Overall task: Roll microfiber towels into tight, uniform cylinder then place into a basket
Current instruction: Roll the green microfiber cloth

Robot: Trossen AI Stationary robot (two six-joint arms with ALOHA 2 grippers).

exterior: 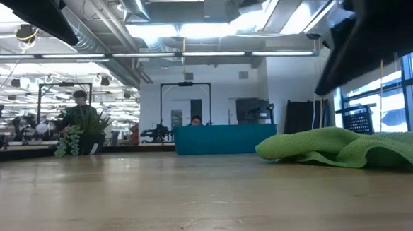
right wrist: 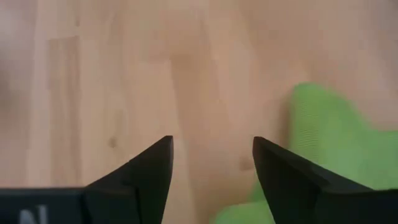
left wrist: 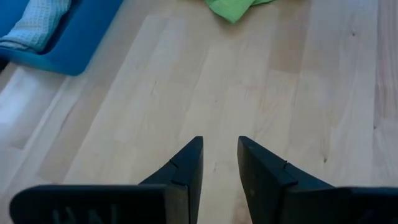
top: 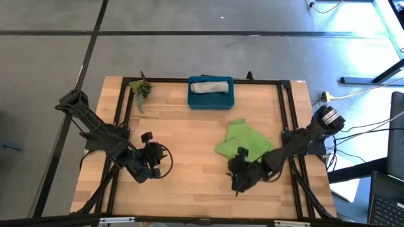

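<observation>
The light grey towel (top: 210, 86) lies rolled inside the teal basket (top: 211, 101) at the table's far middle. The lime green towel (top: 243, 142) lies crumpled and unrolled on the wood, right of centre, and also shows in the low view (exterior: 350, 149). My right gripper (right wrist: 211, 158) hangs open over bare wood by the green towel's near left edge (right wrist: 336, 143), with nothing between its fingers. In the high view my right gripper (top: 238, 180) sits at that towel's near side. My left gripper (left wrist: 220, 155) is open above bare wood at the near left (top: 154, 156), far from both towels.
A small green plant sprig (top: 140, 88) lies at the far left of the table. A black frame (top: 284, 101) runs along the table's edges. Bare wood (top: 189, 145) stretches between the two grippers and up to the basket.
</observation>
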